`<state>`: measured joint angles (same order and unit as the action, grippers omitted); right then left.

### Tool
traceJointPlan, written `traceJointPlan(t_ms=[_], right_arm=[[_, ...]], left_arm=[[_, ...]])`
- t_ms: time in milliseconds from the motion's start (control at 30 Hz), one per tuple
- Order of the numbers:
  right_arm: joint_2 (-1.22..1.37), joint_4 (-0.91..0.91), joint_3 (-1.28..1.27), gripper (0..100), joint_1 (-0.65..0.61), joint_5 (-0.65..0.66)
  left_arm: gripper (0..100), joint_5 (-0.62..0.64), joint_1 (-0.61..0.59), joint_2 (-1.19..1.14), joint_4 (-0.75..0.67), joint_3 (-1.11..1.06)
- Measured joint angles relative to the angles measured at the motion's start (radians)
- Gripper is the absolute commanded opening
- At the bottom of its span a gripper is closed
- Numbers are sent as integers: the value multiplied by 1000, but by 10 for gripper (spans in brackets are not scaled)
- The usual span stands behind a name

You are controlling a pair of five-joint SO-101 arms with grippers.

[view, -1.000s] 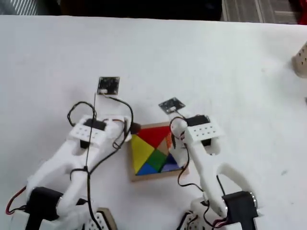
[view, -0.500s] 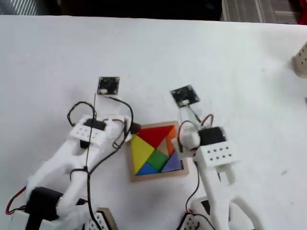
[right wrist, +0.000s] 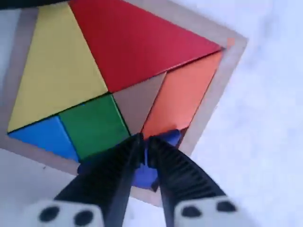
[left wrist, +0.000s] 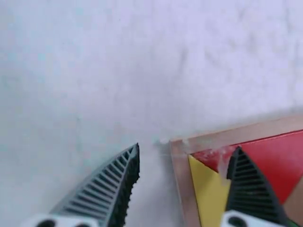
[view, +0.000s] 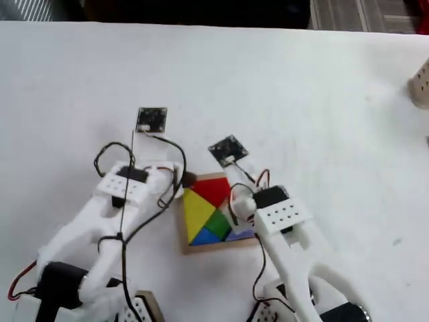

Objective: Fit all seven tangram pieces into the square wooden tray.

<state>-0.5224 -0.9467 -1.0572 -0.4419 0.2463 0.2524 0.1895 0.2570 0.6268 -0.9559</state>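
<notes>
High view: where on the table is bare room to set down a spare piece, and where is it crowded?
Widest bare patch: the table beyond the tray, up to the far edge. Another lies right of the right arm, short of the perforated block. Crowded: around the tray, where both arms flank it and the left tool straddles its corner.

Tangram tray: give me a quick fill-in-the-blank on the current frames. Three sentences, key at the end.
1. The left pincer is ___, straddling a corner of the tray.
2. The large yellow triangle shares an edge with the large ___ triangle.
3. The right pincer, fingers together, hangs over the pieces with its tips beside the ___ parallelogram.

Missing words: open; red; orange.
</notes>
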Motion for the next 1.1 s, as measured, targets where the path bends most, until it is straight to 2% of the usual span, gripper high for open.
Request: traceJointPlan(t_ms=[200, 367, 500, 567, 700, 800, 933, 1100], right_arm=[[-20, -29, -35, 18, 17, 43], [-140, -91, -34, 18, 43, 43], [-272, -130, -34, 18, 130, 43], [-338, -143, -34, 18, 213, 43], [-445, -155, -46, 18, 362, 43], [-508, -184, -80, 18, 384, 44], [-586, -222, -132, 18, 396, -8], [-694, -224, -227, 18, 396, -91]], left_arm=[[303, 0, 0, 0, 0, 0], [302, 0, 0, 0, 0, 0], [298, 0, 0, 0, 0, 0], [247, 0, 0, 0, 0, 0], [8, -5, -3, 0, 0, 0], [42, -98, -15, 17, 0, 0], [25, -187, -48, 161, 0, -68], [23, -278, -103, 473, -41, -296]])
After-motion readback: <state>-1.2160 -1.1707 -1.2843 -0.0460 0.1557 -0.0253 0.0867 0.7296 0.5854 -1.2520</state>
